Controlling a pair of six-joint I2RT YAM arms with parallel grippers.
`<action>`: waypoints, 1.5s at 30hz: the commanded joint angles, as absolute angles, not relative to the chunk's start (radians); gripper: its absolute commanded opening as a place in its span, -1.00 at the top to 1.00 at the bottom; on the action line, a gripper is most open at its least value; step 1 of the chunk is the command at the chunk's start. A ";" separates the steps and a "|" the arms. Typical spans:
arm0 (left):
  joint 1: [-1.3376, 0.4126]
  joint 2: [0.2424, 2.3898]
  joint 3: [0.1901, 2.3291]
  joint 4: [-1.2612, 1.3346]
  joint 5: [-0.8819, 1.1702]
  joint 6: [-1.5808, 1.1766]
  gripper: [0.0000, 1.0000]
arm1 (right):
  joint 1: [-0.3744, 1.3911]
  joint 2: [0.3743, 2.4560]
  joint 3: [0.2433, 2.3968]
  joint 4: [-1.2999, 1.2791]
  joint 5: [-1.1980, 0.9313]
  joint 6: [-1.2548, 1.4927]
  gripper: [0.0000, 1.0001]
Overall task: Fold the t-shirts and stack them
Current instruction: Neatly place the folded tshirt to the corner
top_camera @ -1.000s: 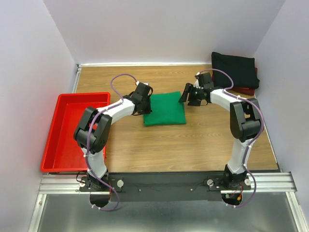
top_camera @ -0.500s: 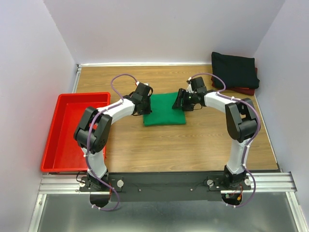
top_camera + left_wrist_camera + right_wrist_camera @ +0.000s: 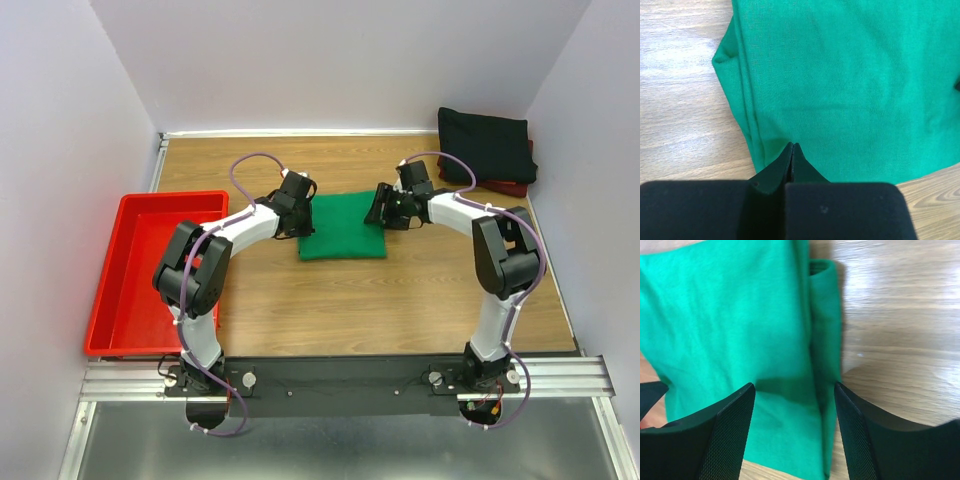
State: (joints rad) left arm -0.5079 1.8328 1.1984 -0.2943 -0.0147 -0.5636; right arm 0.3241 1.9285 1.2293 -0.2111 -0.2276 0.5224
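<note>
Inspection finding: the green t-shirt [image 3: 342, 225] lies folded into a compact rectangle at mid tabletop [image 3: 400, 290], well apart from the black t-shirt [image 3: 485, 145], which sits folded on the dark red t-shirt [image 3: 510, 186] in the far right corner. The left gripper [image 3: 792, 147] is clenched, its tips meeting on the cloth just inside the shirt's left folded edge. Whether it pinches any fabric or only presses on it cannot be told. The right gripper [image 3: 794, 390] is released, its jaws standing wide astride the right folded edge, with cloth between them and bare wood under the outer finger. Judged step: securing the folded green shirt at both sides for transfer to the stack. Recommendation: the right gripper should come down until it takes every layer of that edge, not the top ply alone, before closing. The left hold should be confirmed likewise. The lift ought to be level and simultaneous, with light tension across the shirt so the fold does not sag open. Placement should be square on the black shirt.
</note>
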 commanded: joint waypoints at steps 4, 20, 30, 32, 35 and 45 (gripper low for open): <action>-0.508 1.821 1.184 -0.302 -0.006 -0.546 1.00 | 0.302 1.910 1.212 -0.227 -0.184 0.500 -0.50; -0.508 1.847 1.184 -0.290 -0.005 -0.546 1.00 | 0.388 2.025 1.255 -0.227 -0.190 0.508 -0.47; -0.508 1.838 1.207 -0.305 -0.005 -0.535 1.00 | 0.439 2.065 1.269 -0.233 -0.026 0.534 0.27; -0.508 1.830 1.224 -0.319 -0.005 -0.528 1.00 | 0.439 2.057 1.272 -0.241 0.056 0.517 0.81; -0.503 1.813 1.262 -0.347 -0.012 -0.503 1.00 | 0.437 2.057 1.290 -0.265 0.153 0.489 0.99; -0.446 1.733 1.353 -0.437 -0.060 -0.431 1.00 | 0.439 2.071 1.459 -0.313 0.460 0.290 0.99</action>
State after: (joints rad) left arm -0.4595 1.7935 1.3132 -0.3916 -0.0235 -0.4767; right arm 0.4438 2.0262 1.3792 -0.2485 0.2443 0.4110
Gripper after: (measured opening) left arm 0.004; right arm 0.025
